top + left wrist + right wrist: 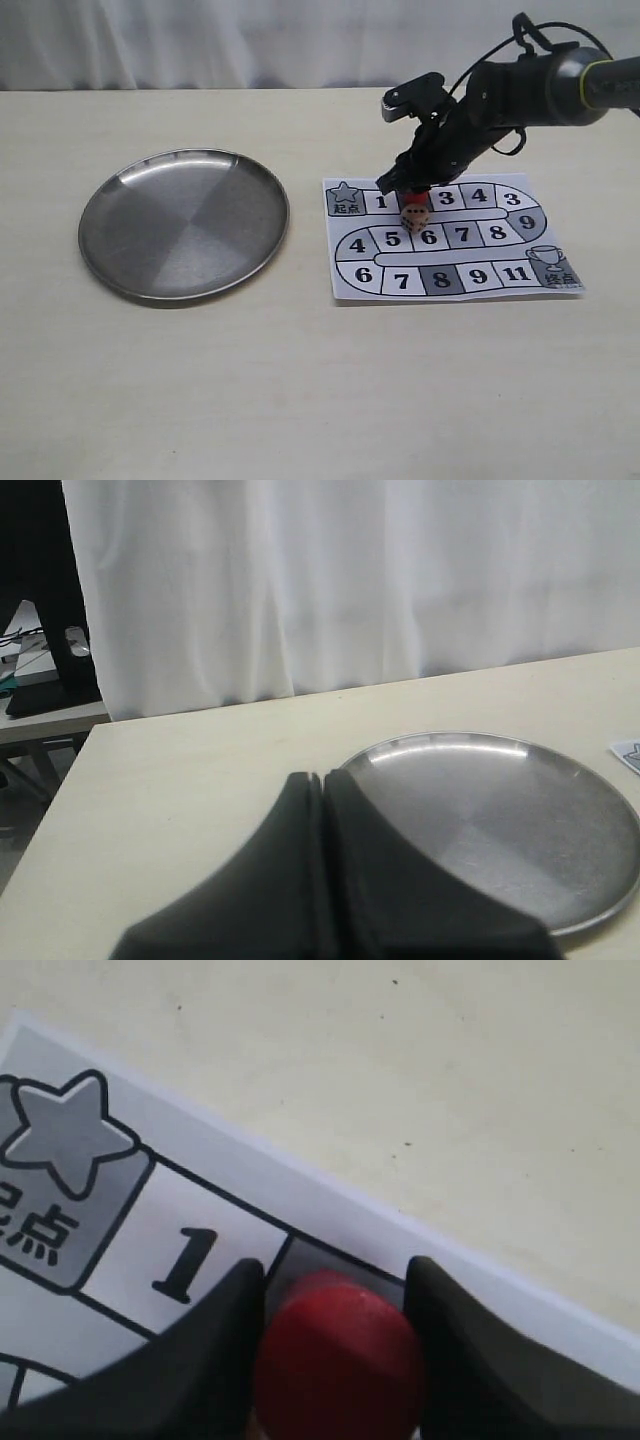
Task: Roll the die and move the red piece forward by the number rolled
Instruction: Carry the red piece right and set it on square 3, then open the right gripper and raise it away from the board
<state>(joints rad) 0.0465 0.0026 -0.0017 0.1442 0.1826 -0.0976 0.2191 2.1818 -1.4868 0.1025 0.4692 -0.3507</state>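
The red piece stands upright on the grey square just after square 1 of the paper board. My right gripper has come down over it, one finger pressed against each side, so it is shut on it. In the exterior view the right gripper hides most of the red piece. The tan die lies on the board directly in front of the piece, touching or nearly touching it. My left gripper is shut and empty, held back away from the steel plate.
A round steel plate with nothing in it lies on the left of the table. The paper board lies to its right, with the star start square at its top left corner and a trophy square at bottom right. A white curtain hangs behind the table.
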